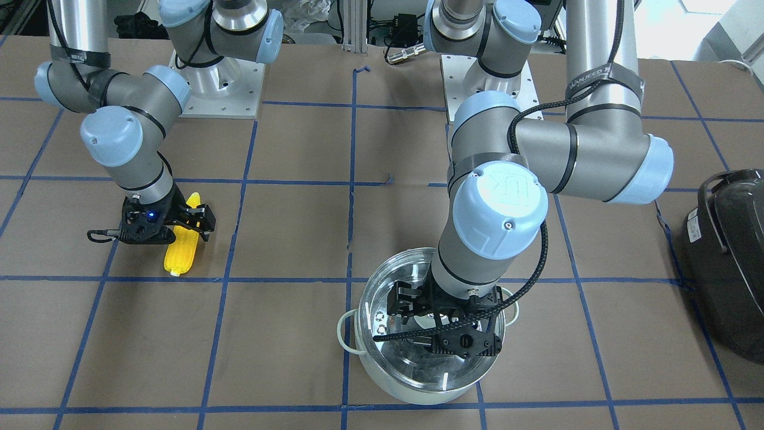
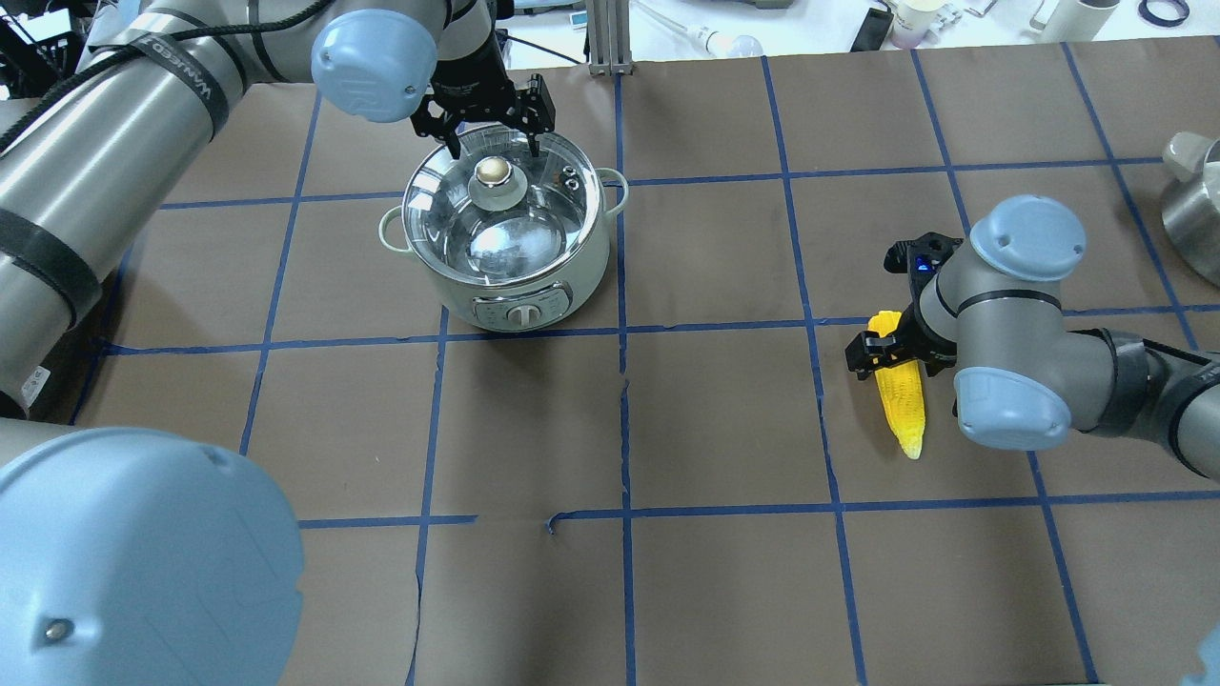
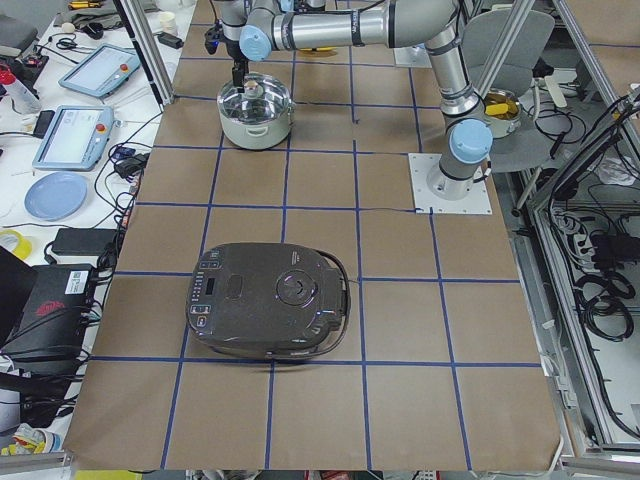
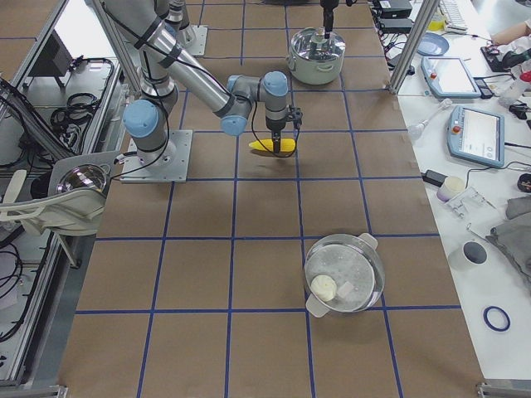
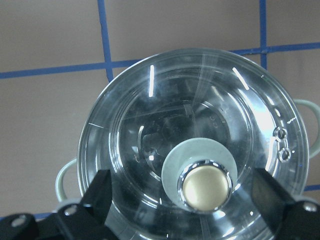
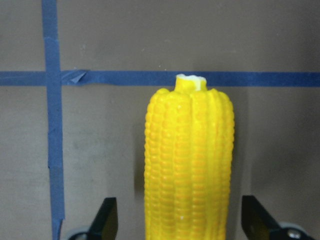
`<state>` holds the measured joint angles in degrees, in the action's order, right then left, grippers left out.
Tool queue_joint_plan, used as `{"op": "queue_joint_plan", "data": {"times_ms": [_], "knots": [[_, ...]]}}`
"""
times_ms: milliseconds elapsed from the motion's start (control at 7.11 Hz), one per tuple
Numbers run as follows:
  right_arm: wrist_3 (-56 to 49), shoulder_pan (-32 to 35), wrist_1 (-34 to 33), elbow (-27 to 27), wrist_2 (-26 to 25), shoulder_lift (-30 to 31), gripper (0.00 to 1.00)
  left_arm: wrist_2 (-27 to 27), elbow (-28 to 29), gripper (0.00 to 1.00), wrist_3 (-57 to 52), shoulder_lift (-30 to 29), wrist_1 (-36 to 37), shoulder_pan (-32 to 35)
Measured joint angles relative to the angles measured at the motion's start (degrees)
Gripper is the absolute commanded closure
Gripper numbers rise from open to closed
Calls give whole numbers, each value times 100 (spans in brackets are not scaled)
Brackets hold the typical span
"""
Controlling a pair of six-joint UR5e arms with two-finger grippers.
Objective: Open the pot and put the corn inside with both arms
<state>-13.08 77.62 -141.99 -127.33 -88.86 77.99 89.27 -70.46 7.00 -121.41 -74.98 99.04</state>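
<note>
The pot (image 2: 534, 286) stands at the far left with its glass lid (image 2: 457, 224) on; it also shows in the front view (image 1: 418, 391). My left gripper (image 2: 494, 148) is open above the lid, its fingers either side of the metallic knob (image 5: 206, 186) and not touching it. The yellow corn (image 2: 903, 405) lies flat on the table on the right. My right gripper (image 2: 896, 353) is open and low over its middle, one finger on each side of the corn (image 6: 189, 165), with gaps showing.
A large dark grey appliance (image 1: 728, 263) sits at the table's end on my left. A second steel pot (image 4: 344, 274) with no lid stands toward the table's end on my right. Blue tape lines grid the brown table.
</note>
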Motion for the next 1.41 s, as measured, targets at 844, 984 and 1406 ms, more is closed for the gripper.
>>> {"op": "queue_joint_plan", "data": {"times_ms": [844, 984, 1406], "knots": [[106, 243, 148, 841, 58, 24, 77, 298, -99, 100, 11, 26, -54, 63], [231, 464, 468, 1235, 80, 25, 77, 304, -92, 100, 10, 48, -44, 63], [837, 942, 1569, 2645, 96, -223, 75, 333, 324, 100, -57, 192, -9, -116]]}}
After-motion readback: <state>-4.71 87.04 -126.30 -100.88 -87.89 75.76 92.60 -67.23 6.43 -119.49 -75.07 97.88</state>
